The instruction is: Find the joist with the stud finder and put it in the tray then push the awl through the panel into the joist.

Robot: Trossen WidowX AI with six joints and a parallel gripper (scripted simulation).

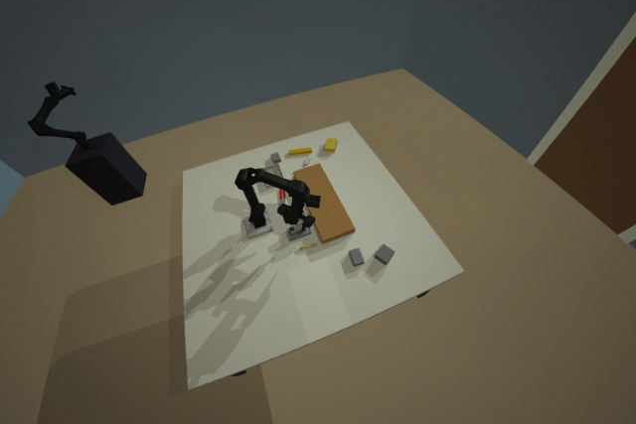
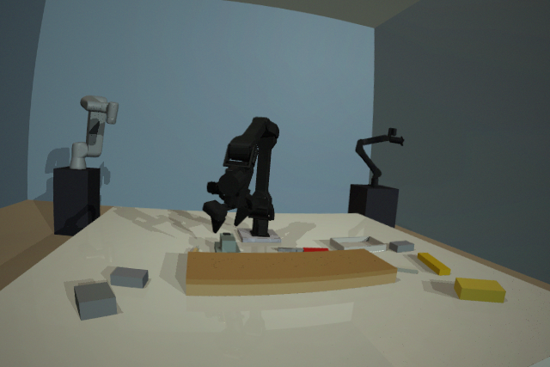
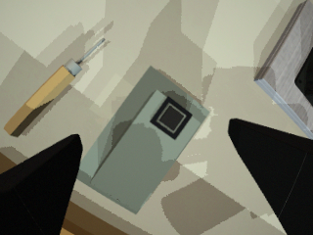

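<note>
The grey-green stud finder [image 1: 297, 234] [image 2: 228, 243] [image 3: 132, 162] lies on the table beside the brown floor panel [image 1: 331, 212] [image 2: 284, 266] [image 3: 93, 221], with its dark square facing up. My gripper [image 1: 299, 226] [image 2: 226, 229] [image 3: 156, 133] is open and empty above the stud finder, which shows between the fingers in the wrist view. The awl [image 1: 309, 245] [image 3: 49, 89] lies beside the stud finder, its wooden handle towards the panel and its metal tip away. The shallow tray [image 1: 280, 173] [image 2: 377, 247] stands beyond the red-handled tool. No joist is visible.
The red-handled tool [image 1: 282, 195] [image 2: 315, 249] lies between the arm base and panel. Grey blocks [image 1: 356, 256] [image 1: 384, 253] [image 2: 129, 277] [image 2: 95, 301] lie past one panel end. Yellow blocks [image 1: 330, 144] [image 1: 299, 151] and another grey block [image 1: 275, 157] [image 2: 401, 246] lie near the other.
</note>
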